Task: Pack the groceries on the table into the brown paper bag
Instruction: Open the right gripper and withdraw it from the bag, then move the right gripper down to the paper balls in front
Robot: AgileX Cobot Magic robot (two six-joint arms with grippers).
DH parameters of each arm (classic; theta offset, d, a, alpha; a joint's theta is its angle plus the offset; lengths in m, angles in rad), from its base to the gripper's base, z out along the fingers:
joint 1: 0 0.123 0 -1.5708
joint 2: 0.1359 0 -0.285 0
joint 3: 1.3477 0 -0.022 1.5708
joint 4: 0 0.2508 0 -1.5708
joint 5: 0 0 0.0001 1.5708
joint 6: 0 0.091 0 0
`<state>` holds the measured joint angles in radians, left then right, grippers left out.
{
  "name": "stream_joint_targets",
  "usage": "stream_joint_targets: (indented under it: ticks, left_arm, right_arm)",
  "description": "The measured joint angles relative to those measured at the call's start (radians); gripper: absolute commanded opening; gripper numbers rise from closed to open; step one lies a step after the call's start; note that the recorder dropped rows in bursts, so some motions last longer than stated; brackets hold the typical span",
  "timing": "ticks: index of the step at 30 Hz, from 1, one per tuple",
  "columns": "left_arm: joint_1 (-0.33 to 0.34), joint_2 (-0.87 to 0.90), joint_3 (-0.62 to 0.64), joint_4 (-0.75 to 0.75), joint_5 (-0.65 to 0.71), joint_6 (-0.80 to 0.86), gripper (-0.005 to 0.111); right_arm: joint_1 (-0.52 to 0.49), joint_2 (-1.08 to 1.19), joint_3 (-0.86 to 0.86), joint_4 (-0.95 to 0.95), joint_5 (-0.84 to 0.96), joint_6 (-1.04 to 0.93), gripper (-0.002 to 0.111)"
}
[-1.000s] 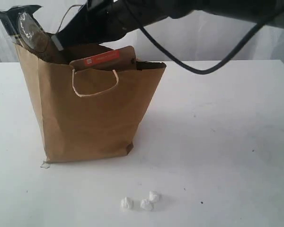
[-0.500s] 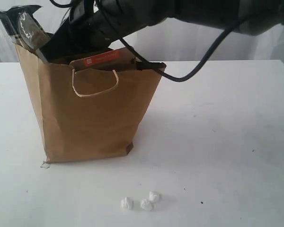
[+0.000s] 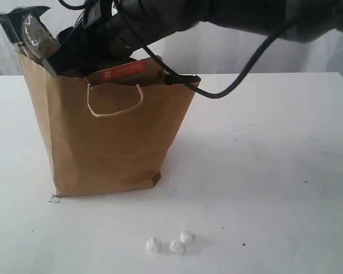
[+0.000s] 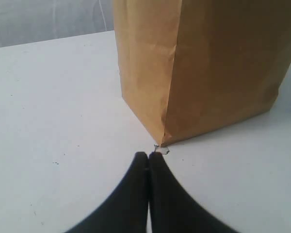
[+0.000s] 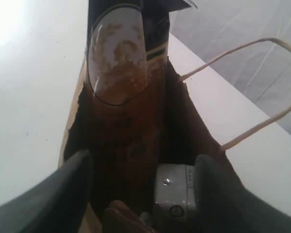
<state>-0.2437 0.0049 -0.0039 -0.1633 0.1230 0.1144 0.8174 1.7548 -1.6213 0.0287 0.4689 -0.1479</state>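
exterior view: the tall kraft-brown paper bag (image 3: pixel 114 142) stands upright on the broad white surface (image 3: pixel 274 171), toward 9 o'clock of its middle. the black right arm (image 3: pixel 246 14) reaches in from 2 o'clock and dips into the bag's mouth. a long dark spaghetti packet with a clear window (image 3: pixel 31 34) juts out at the mouth's 10 o'clock corner. a brown pouch with an orange label (image 3: pixel 126 69) peeks above the rim. three tiny white lumps (image 3: pixel 171 244) lie at 5 o'clock of the bag. the label's white print is too small to read.

left wrist view: the left fingers (image 4: pixel 148 162) are pressed together and empty, well above the surface, with the bag's bottom corner in view beyond them.

right wrist view: the right fingers (image 5: pixel 143 158) stand wide apart inside the mouth, gripping nothing. the packet leans on the far wall and a white carton (image 5: pixel 177 191) sits deeper in. no lettering is legible.

this looks like the letting-go of the last item. next, the arm should rise straight out, clear of the pale cord handles (image 5: pixel 233 55) and the packet.
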Motion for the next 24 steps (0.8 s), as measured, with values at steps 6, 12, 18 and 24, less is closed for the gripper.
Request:
stream_joint_targets:
  ticks: [6,12,18,24]
  left_arm:
    - [0.000,0.000,0.000,0.000,0.000,0.000,0.000]
    - [0.000,0.000,0.000,0.000,0.000,0.000,0.000]
    - [0.000,0.000,0.000,0.000,0.000,0.000,0.000]
    - [0.000,0.000,0.000,0.000,0.000,0.000,0.000]
  right_arm:
    - [0.000,-0.097,0.027,-0.035,0.023,0.035,0.058]
    - [0.000,-0.287,0.180,-0.098,0.027,0.120,0.058]
    - [0.000,-0.551,0.364,-0.226,0.041,0.256,0.056]
    - [0.000,-0.817,0.537,-0.247,0.136,0.295,0.054]
